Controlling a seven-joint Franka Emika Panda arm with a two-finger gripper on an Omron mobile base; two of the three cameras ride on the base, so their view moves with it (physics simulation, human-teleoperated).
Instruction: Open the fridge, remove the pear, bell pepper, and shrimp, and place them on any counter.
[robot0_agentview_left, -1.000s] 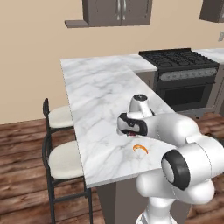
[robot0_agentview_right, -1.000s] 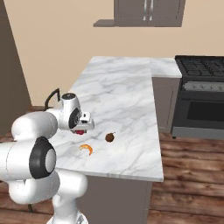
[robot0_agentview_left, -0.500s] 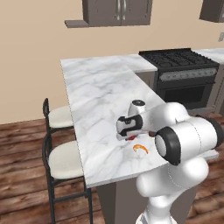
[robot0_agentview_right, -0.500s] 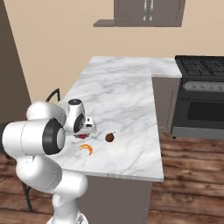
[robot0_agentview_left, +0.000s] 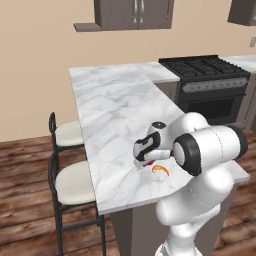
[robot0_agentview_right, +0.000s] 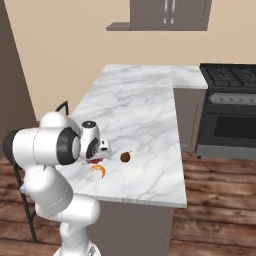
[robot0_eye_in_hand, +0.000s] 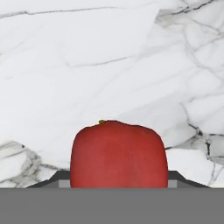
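Gripper (robot0_eye_in_hand: 119, 183) lower — bell pepper (robot0_eye_in_hand: 119, 153) seemingly stem-up

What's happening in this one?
The robot arm has its tool down at the marble counter with the red bell pepper between the fingers, right at the surface. A pear and a shrimp already lie on the counter beside it. Whether the pepper is gripped or just let go is hard to tell.

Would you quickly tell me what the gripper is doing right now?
Gripper: closed on the bell pepper, low over the counter.
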